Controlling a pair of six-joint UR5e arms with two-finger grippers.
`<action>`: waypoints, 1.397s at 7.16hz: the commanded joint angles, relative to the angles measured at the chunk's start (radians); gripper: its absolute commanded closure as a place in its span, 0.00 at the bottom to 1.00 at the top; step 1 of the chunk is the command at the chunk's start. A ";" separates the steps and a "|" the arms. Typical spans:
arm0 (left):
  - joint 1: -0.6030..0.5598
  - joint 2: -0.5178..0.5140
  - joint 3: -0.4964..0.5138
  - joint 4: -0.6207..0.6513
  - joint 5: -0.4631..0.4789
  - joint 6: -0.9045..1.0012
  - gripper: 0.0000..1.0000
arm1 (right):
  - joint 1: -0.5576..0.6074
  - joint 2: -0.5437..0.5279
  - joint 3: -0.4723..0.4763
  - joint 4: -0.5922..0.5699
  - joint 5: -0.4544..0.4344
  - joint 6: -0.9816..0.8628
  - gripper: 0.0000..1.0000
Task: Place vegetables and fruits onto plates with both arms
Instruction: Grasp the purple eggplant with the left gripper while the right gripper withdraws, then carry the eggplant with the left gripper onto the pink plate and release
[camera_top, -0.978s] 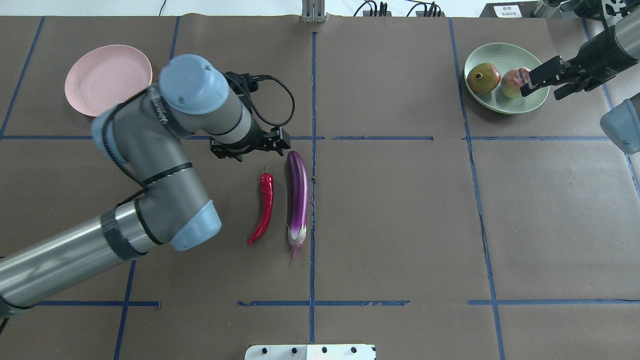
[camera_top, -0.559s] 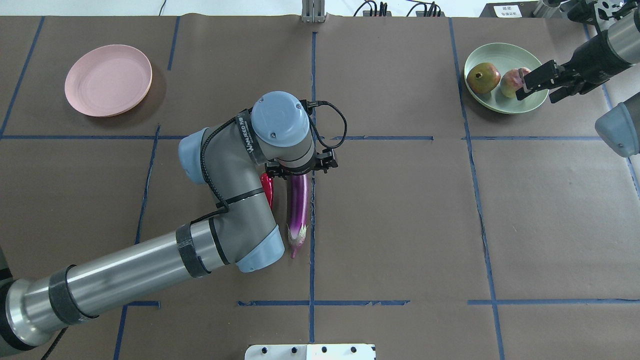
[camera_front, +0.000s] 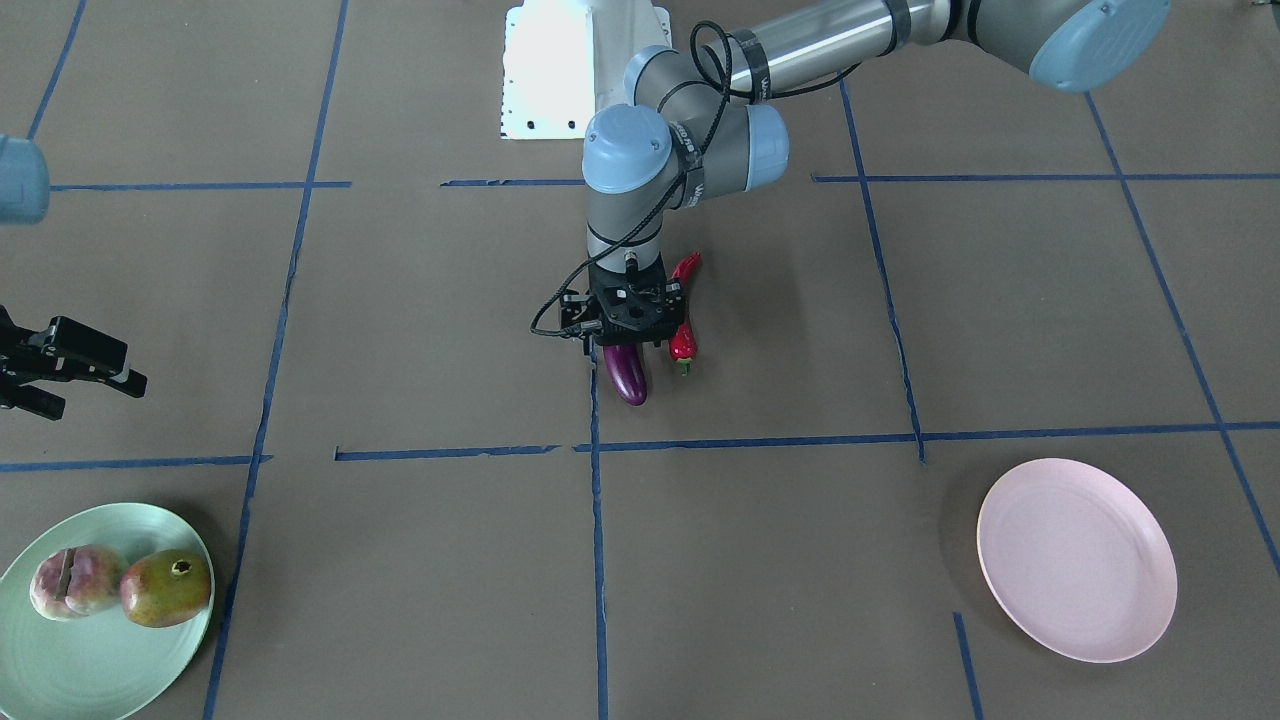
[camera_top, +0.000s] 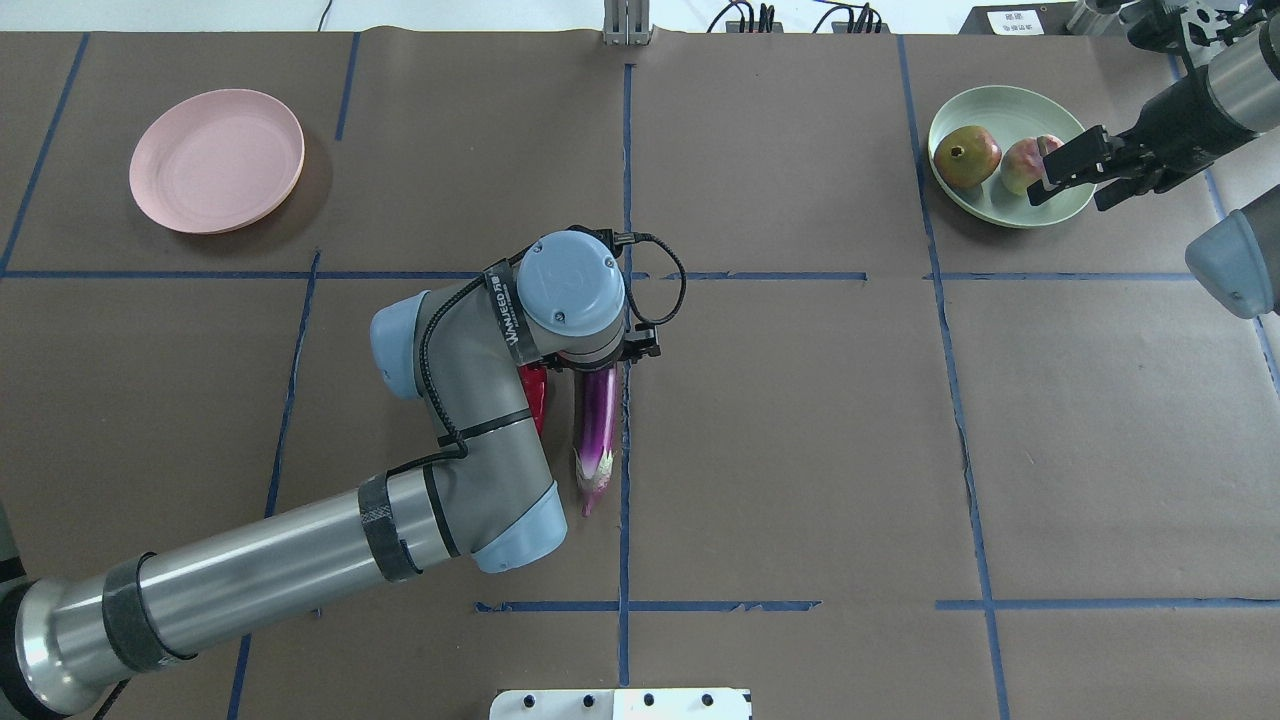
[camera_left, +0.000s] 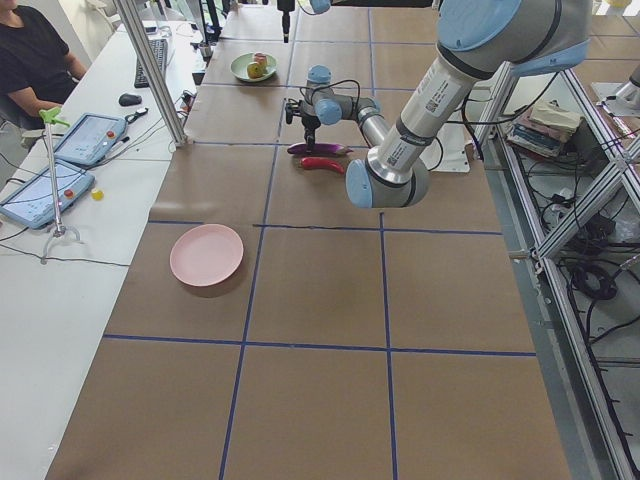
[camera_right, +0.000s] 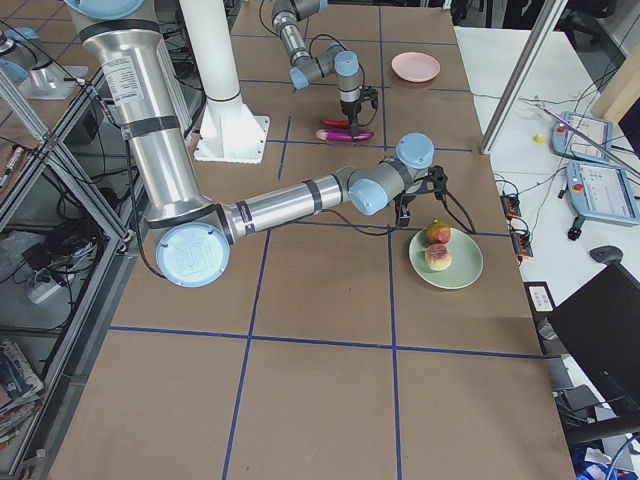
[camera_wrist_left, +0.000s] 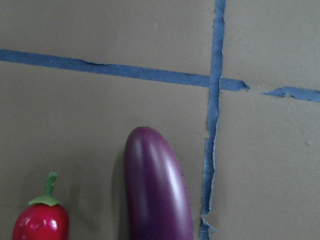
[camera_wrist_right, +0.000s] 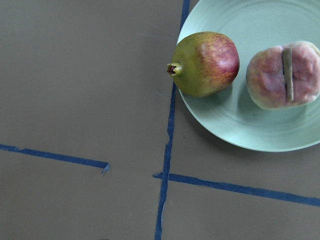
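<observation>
Eggplant (camera_top: 597, 425) lay lengthwise on the brown paper beside a blue tape line (camera_top: 624, 560), its stem cap toward the robot. The red chili (camera_front: 683, 338) lay just beside it, on the robot's left. The left arm (camera_top: 300, 560) bent over both, so from above its wrist covered the eggplant's rounded end and most of the chili. The left gripper (camera_front: 630, 340) hung pointing down at that rounded end; its jaws were spread wide, but whether they touched the eggplant could not be told. Well apart, near the far left corner, sat the pink plate (camera_top: 216, 160). At the far right the mint plate (camera_top: 1000, 210) held both fruits side by side, the crowned fruit (camera_wrist_right: 205, 62) and the grooved fruit (camera_wrist_right: 282, 75). The right gripper (camera_front: 100, 396) hovered near that plate, jaws apart, gripping nothing. A person (camera_left: 30, 55) sat at a side table with tablets (camera_left: 85, 135)
</observation>
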 joint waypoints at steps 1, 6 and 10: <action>0.003 0.005 -0.004 -0.001 0.000 0.003 0.93 | -0.006 0.000 -0.002 -0.001 0.002 0.001 0.00; -0.174 0.061 -0.141 -0.010 -0.006 -0.030 1.00 | -0.016 0.000 -0.001 0.001 -0.001 0.018 0.00; -0.562 0.199 0.098 -0.167 -0.118 0.358 1.00 | -0.016 -0.017 0.001 0.004 -0.016 0.018 0.00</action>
